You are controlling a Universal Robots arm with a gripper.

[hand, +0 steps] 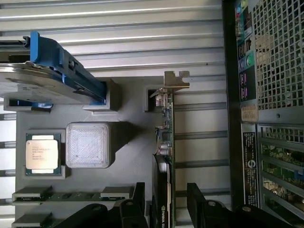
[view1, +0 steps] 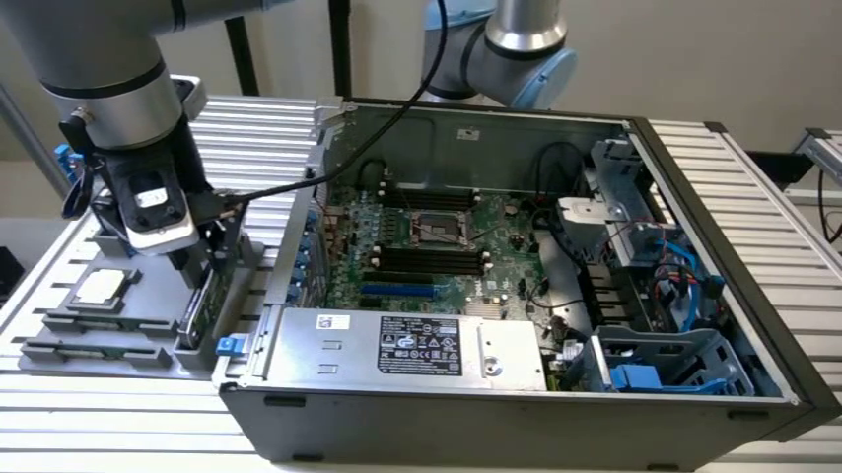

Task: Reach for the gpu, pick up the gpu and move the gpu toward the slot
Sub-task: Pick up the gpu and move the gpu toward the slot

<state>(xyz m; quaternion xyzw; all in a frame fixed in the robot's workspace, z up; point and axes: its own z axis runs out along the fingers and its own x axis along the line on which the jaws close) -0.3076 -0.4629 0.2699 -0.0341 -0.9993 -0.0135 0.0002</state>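
Where gpu (hand: 168, 142) stands edgewise, spread fingers (hand: 200, 205) astride

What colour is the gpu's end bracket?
Silver; the bracket of the gpu shows best in the wrist view.

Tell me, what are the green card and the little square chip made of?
The gpu looks like matte green circuit board, with tiny parts along its edge. Its bracket looks like shiny bare metal. The processor chip has a dull silvery lid, likely metal, on a green board rim.
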